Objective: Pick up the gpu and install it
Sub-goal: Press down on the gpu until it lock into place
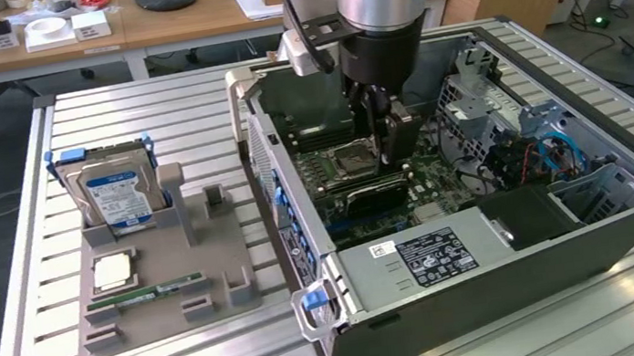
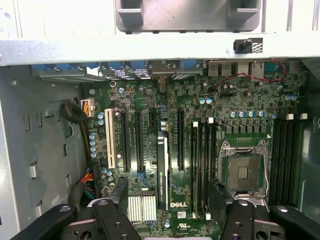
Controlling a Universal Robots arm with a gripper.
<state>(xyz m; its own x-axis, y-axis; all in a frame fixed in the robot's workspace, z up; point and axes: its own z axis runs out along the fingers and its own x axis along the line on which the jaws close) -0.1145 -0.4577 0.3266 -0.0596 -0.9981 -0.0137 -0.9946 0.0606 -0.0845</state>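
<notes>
A: Any writing read?
B: "DELL" in white on the green board [image 2: 240,100]; small print on the gpu [image 2: 162,170] too fine to read.
A: And looked how, and where?
B: Thin, dark, flat; stood on edge in a board slot inside the grey metal case [image 1: 525,261].
A: Gripper [image 2: 169,200]?
B: Spread wide just above it, held nothing.

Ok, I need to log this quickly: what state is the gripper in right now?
Gripper: open, holding nothing, above the gpu that stands in its motherboard slot.
</notes>
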